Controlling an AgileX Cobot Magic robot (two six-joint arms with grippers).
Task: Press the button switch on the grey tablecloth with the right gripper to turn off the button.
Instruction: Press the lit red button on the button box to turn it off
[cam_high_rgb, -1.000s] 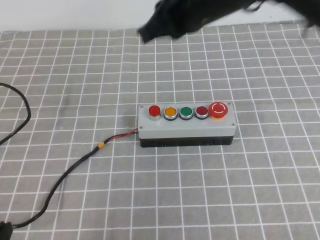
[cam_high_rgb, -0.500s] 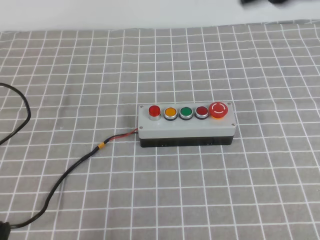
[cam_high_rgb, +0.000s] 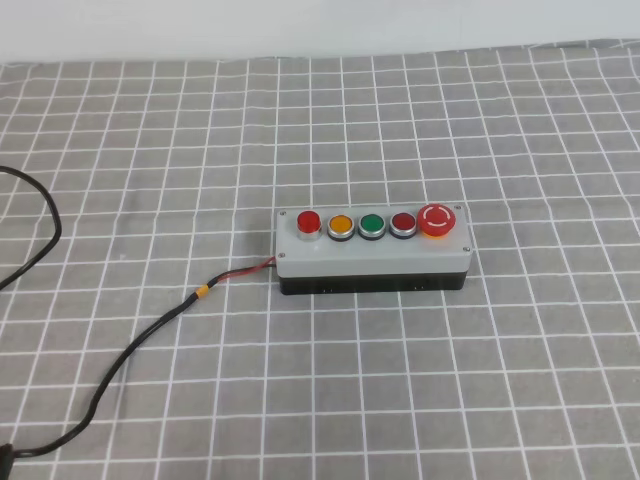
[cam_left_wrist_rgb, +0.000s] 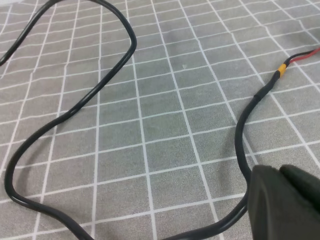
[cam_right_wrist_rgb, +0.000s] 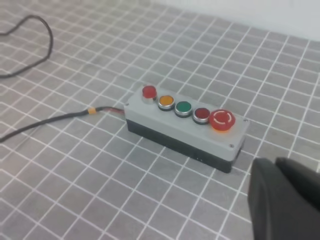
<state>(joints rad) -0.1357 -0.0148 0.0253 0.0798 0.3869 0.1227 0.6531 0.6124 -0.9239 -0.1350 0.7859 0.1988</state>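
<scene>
button switch (cam_high_rgb: 372, 251): one | buttons: five | cable (cam_high_rgb: 150, 335): one | fingers: cannot tell

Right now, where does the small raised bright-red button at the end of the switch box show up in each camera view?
Exterior high: the raised red button sits just left of centre, leftmost in the row on the button switch.
Left wrist: not in it; only cloth and cable.
Right wrist: upper middle, at the box's left end.
Shared landmark: the yellow band on the cable.

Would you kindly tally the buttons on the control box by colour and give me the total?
Red: 3 (bright-red cap, darker flat button, mushroom button)
Orange: 1
Green: 1
Total: 5
</scene>
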